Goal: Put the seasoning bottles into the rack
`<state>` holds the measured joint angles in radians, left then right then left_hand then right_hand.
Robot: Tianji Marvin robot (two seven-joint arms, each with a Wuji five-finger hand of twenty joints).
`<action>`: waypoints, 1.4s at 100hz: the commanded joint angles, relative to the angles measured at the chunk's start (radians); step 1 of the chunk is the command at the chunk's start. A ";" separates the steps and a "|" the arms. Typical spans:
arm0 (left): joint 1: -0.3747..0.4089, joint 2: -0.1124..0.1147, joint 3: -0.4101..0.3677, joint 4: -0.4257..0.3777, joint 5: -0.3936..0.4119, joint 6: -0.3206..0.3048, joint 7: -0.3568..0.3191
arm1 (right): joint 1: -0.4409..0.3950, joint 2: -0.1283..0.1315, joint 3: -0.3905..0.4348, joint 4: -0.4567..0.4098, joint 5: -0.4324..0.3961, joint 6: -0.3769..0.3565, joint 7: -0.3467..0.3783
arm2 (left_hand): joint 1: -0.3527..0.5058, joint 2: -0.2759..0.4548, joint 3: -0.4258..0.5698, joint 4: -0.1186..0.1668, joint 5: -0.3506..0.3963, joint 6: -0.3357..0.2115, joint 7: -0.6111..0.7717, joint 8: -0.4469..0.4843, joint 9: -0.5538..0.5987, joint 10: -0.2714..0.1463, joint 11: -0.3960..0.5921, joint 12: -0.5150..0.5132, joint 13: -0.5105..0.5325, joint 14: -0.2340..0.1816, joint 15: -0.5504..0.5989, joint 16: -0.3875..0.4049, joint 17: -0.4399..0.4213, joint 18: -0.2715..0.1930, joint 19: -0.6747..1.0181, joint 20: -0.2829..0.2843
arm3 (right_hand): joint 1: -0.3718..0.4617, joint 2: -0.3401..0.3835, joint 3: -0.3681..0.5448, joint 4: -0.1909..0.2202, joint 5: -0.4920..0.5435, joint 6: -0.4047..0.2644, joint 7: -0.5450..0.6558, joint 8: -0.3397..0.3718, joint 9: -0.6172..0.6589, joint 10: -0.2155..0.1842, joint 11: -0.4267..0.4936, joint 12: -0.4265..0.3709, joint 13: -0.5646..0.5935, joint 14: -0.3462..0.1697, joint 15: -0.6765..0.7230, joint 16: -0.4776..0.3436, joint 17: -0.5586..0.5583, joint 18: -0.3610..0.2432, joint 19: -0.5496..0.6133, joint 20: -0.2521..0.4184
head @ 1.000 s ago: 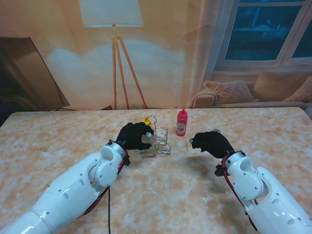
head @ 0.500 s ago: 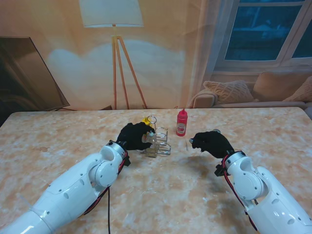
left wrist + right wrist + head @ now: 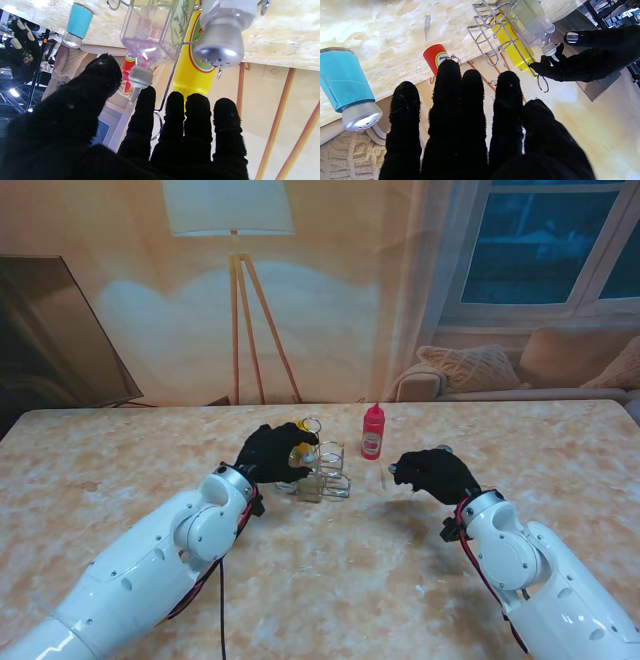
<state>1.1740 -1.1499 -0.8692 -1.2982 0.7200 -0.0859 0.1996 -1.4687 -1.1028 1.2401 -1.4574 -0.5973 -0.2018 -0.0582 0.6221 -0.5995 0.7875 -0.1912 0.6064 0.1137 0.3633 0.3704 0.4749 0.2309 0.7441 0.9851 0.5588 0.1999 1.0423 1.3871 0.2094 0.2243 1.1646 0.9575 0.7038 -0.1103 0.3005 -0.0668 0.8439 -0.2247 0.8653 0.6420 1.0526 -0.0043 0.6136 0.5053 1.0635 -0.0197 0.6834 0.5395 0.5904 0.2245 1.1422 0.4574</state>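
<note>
Marble-patterned table (image 3: 120,450), floor lamp (image 3: 240,260), sofa (image 3: 520,370) beyond.

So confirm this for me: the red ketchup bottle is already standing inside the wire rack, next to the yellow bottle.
Not right. The red ketchup bottle stands on the table outside the wire rack, on its right, as the stand's view shows. The yellow bottle does sit inside the rack, seen in the right wrist view.
</note>
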 commanded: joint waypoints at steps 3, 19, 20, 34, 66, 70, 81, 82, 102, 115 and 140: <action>0.016 0.008 -0.018 -0.025 0.016 -0.013 -0.009 | -0.007 -0.004 -0.002 0.000 -0.002 -0.002 0.012 | -0.030 0.037 0.015 0.028 -0.002 0.001 -0.014 0.015 -0.035 0.016 -0.044 -0.037 -0.026 0.013 -0.035 -0.013 -0.017 0.014 -0.017 0.002 | -0.010 -0.017 0.020 -0.017 0.003 -0.018 0.016 -0.010 0.031 -0.013 0.017 0.036 0.024 -0.014 0.018 0.029 -0.002 0.006 0.021 0.003; 0.060 0.021 -0.080 -0.075 0.044 -0.042 -0.018 | -0.007 -0.004 -0.002 0.000 -0.002 -0.002 0.012 | -0.034 0.042 0.013 0.029 0.015 0.012 -0.012 0.030 -0.044 0.029 -0.120 -0.117 -0.043 0.024 -0.098 -0.054 -0.020 0.020 -0.032 -0.005 | -0.010 -0.015 0.019 -0.016 0.003 -0.017 0.015 -0.010 0.030 -0.014 0.017 0.036 0.024 -0.014 0.019 0.029 -0.003 0.005 0.021 0.003; 0.063 0.022 -0.085 -0.078 0.046 -0.044 -0.017 | -0.007 -0.004 -0.002 0.000 -0.002 -0.002 0.012 | -0.034 0.043 0.012 0.029 0.016 0.012 -0.012 0.031 -0.044 0.029 -0.121 -0.118 -0.044 0.024 -0.099 -0.054 -0.020 0.019 -0.032 -0.005 | -0.010 -0.015 0.019 -0.016 0.004 -0.018 0.015 -0.009 0.030 -0.012 0.017 0.036 0.024 -0.014 0.019 0.029 -0.002 0.005 0.021 0.003; 0.109 0.031 -0.149 -0.122 0.079 -0.070 -0.007 | -0.007 -0.004 -0.002 0.000 -0.002 -0.002 0.012 | -0.028 0.064 -0.013 0.034 0.019 0.016 -0.021 0.045 -0.041 0.035 -0.176 -0.174 -0.056 0.044 -0.172 -0.105 -0.017 0.016 -0.035 -0.006 | -0.009 -0.015 0.018 -0.016 0.004 -0.016 0.015 -0.009 0.031 -0.013 0.017 0.036 0.024 -0.015 0.019 0.029 -0.003 0.007 0.021 0.003; 0.188 0.041 -0.252 -0.156 0.099 -0.070 -0.012 | -0.005 -0.005 -0.004 0.002 -0.001 0.001 0.013 | -0.002 0.134 -0.117 0.051 0.039 0.031 -0.079 0.054 0.043 0.050 -0.361 -0.419 -0.068 0.116 -0.521 -0.482 -0.035 0.075 -0.181 -0.085 | -0.009 -0.011 0.016 -0.015 0.004 -0.015 0.013 -0.008 0.030 -0.013 0.017 0.036 0.024 -0.013 0.018 0.029 -0.004 0.006 0.021 0.003; 0.193 0.040 -0.258 -0.154 0.096 -0.062 -0.008 | -0.004 -0.005 -0.006 0.003 0.000 0.002 0.014 | 0.004 0.148 -0.138 0.054 0.042 0.034 -0.085 0.054 0.059 0.053 -0.377 -0.447 -0.062 0.122 -0.556 -0.525 -0.032 0.085 -0.208 -0.106 | -0.009 -0.011 0.015 -0.015 0.004 -0.015 0.013 -0.008 0.031 -0.011 0.017 0.036 0.023 -0.013 0.018 0.029 -0.003 0.006 0.021 0.003; 0.208 0.040 -0.270 -0.150 0.089 -0.041 -0.014 | -0.002 -0.004 -0.009 0.005 0.000 0.004 0.016 | 0.020 0.175 -0.184 0.061 0.059 0.046 -0.098 0.053 0.089 0.059 -0.418 -0.512 -0.055 0.131 -0.621 -0.607 -0.033 0.104 -0.256 -0.146 | -0.008 -0.010 0.014 -0.015 0.004 -0.017 0.012 -0.008 0.031 -0.011 0.017 0.036 0.023 -0.014 0.018 0.029 -0.003 0.006 0.021 0.003; 0.209 0.040 -0.271 -0.150 0.088 -0.040 -0.014 | -0.001 -0.004 -0.009 0.005 0.000 0.004 0.016 | 0.021 0.176 -0.185 0.062 0.059 0.045 -0.099 0.052 0.090 0.061 -0.420 -0.516 -0.055 0.131 -0.624 -0.610 -0.034 0.105 -0.258 -0.148 | -0.008 -0.009 0.014 -0.015 0.004 -0.017 0.012 -0.008 0.030 -0.011 0.017 0.036 0.023 -0.014 0.018 0.029 -0.003 0.006 0.021 0.003; 0.231 0.035 -0.278 -0.124 0.085 -0.013 0.022 | 0.003 -0.005 -0.013 0.008 0.000 0.006 0.017 | 0.035 0.192 -0.215 0.067 0.077 0.043 -0.112 0.052 0.111 0.066 -0.463 -0.593 -0.038 0.140 -0.677 -0.680 -0.035 0.124 -0.280 -0.171 | -0.007 -0.008 0.012 -0.014 0.005 -0.015 0.012 -0.007 0.029 -0.013 0.016 0.036 0.023 -0.014 0.018 0.029 -0.003 0.007 0.021 0.003; 0.245 0.029 -0.284 -0.112 0.075 -0.001 0.053 | 0.006 -0.004 -0.016 0.010 0.001 0.008 0.018 | 0.039 0.192 -0.214 0.067 0.081 0.045 -0.114 0.052 0.105 0.073 -0.473 -0.606 -0.040 0.148 -0.682 -0.688 -0.037 0.129 -0.287 -0.176 | -0.007 -0.008 0.010 -0.014 0.005 -0.016 0.011 -0.007 0.030 -0.012 0.017 0.036 0.023 -0.015 0.018 0.028 -0.003 0.005 0.021 0.003; 0.247 0.017 -0.271 -0.079 0.044 0.027 0.088 | 0.007 -0.004 -0.018 0.013 -0.003 0.008 0.017 | 0.044 0.195 -0.217 0.068 0.092 0.040 -0.113 0.055 0.099 0.079 -0.476 -0.610 -0.046 0.155 -0.671 -0.683 -0.046 0.136 -0.299 -0.181 | -0.007 -0.007 0.008 -0.014 0.005 -0.016 0.011 -0.006 0.031 -0.012 0.017 0.036 0.023 -0.014 0.018 0.028 -0.003 0.006 0.021 0.003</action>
<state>1.4171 -1.1256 -1.1459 -1.3895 0.7756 -0.0676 0.3044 -1.4559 -1.1028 1.2262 -1.4464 -0.5967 -0.1963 -0.0547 0.6499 -0.4372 0.5795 -0.1512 0.6714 0.1486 0.2713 0.4199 0.5738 0.2954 0.2832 0.3871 0.5110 0.3319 0.3773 0.7180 0.1795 0.3453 0.8770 0.7922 0.7038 -0.1103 0.3006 -0.0668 0.8439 -0.2247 0.8653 0.6420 1.0527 -0.0043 0.6136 0.5053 1.0635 -0.0198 0.6834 0.5396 0.5904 0.2245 1.1422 0.4574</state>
